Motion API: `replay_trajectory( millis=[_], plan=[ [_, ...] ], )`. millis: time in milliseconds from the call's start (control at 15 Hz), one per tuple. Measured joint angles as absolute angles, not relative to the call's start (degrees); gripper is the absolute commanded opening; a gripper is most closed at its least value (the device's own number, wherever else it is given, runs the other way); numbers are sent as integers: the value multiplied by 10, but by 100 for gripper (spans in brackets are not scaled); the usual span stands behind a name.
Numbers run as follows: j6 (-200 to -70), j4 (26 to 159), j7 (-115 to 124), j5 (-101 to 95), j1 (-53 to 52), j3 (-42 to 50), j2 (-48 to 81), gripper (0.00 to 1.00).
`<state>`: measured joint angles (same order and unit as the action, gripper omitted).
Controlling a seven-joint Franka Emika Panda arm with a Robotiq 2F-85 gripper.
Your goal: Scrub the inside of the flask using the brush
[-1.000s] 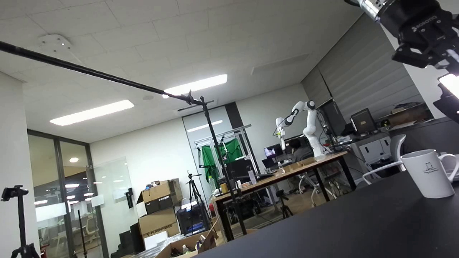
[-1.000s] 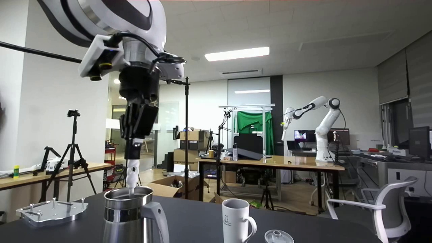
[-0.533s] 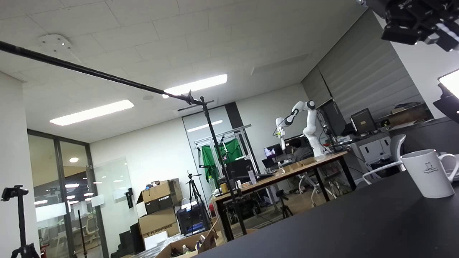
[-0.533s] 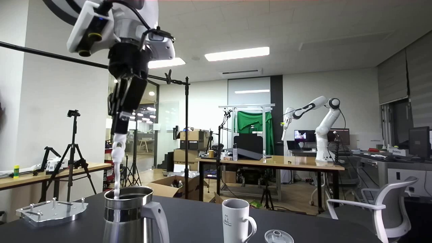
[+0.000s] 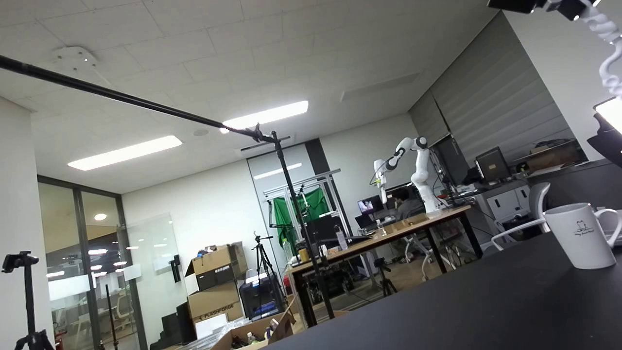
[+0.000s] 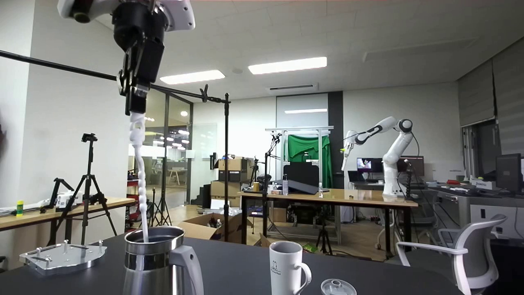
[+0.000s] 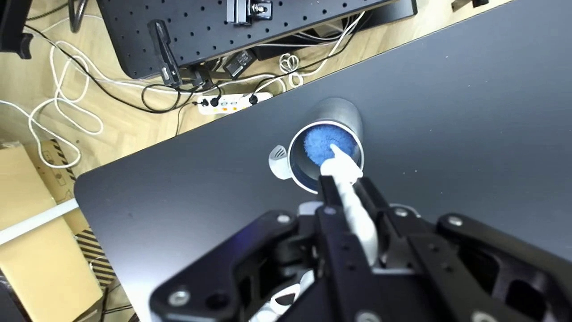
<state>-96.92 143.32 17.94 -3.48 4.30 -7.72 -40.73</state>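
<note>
The flask is a steel jug [image 6: 149,270] with a grey handle, upright on the dark table; its wall and round opening also show in the wrist view [image 7: 342,109]. The brush has a long white twisted handle [image 6: 141,176] and a blue bristle head [image 7: 322,142]. The head is inside the flask, seen through the mouth. My gripper [image 6: 136,107] is well above the flask, shut on the upper part of the brush handle, also in the wrist view [image 7: 344,185]. The handle leans slightly, its top to the left in that exterior view. The flask's base is out of frame there.
A white mug [image 6: 282,266] stands beside the flask, also in an exterior view [image 5: 580,238]. A round lid [image 6: 337,287] lies near the mug. A metal plate with pegs [image 6: 65,259] lies behind the flask to the left. The dark table's edge [image 7: 178,134] runs near the flask.
My gripper has risen a good way with the brush, drifting left in an exterior view. Much more of the white handle now shows above the flask. The flask has shifted very slightly left.
</note>
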Motion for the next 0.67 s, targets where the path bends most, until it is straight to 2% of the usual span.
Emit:
replay_trajectory(
  millis=[333,400,533,667],
  plan=[
    [-944,1422,179,-34,43,-79,-419,74],
    [-937,1421,178,-33,43,-78,-419,56],
    [-924,1417,171,-26,43,-75,-418,70],
    [-922,1416,168,-23,43,-72,-418,75]
  ],
)
